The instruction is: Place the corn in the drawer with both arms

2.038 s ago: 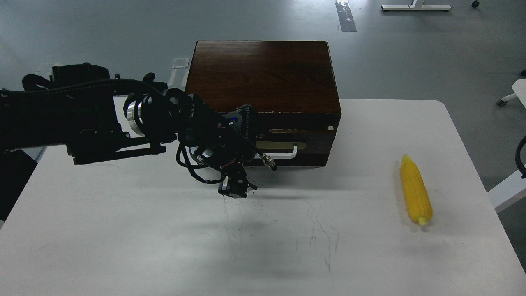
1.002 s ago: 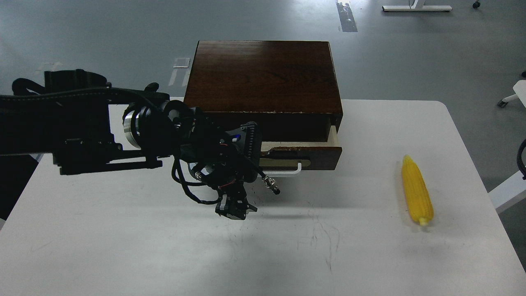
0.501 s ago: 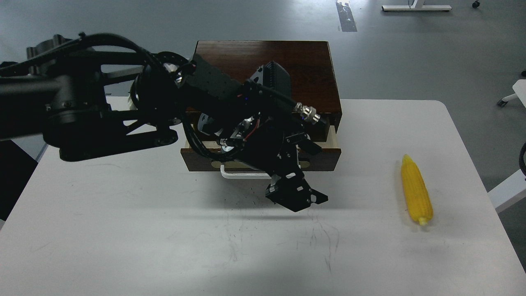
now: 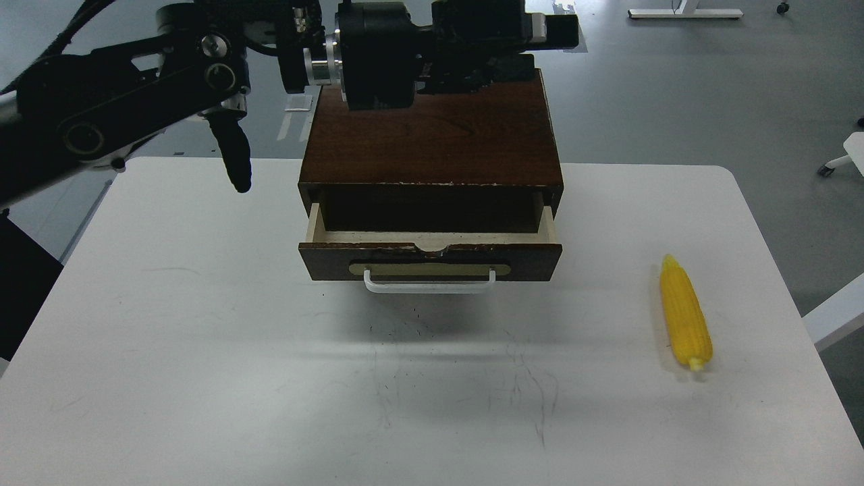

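Observation:
The corn (image 4: 685, 314) lies on the white table (image 4: 202, 337) at the right, pointed end away from me, well apart from the box. The drawer (image 4: 430, 260) of the dark brown wooden box (image 4: 432, 128) is pulled partly out, showing pale cream inner walls and its white bar handle (image 4: 430, 286). What shows of the drawer's inside is bare. My left arm is raised across the top of the view, above the back of the box. Its gripper (image 4: 540, 34) is dark and its fingers cannot be told apart. It holds nothing that I can see. My right arm is out of view.
A black part of the left arm (image 4: 233, 158) hangs down over the table's back left. A white furniture base (image 4: 682, 10) stands on the grey floor at the top right, and a white leg (image 4: 833, 310) at the right edge.
The drawer was pulled open by my left gripper. The left arm then let go of the handle and swung up and back above the box. The corn has not moved.

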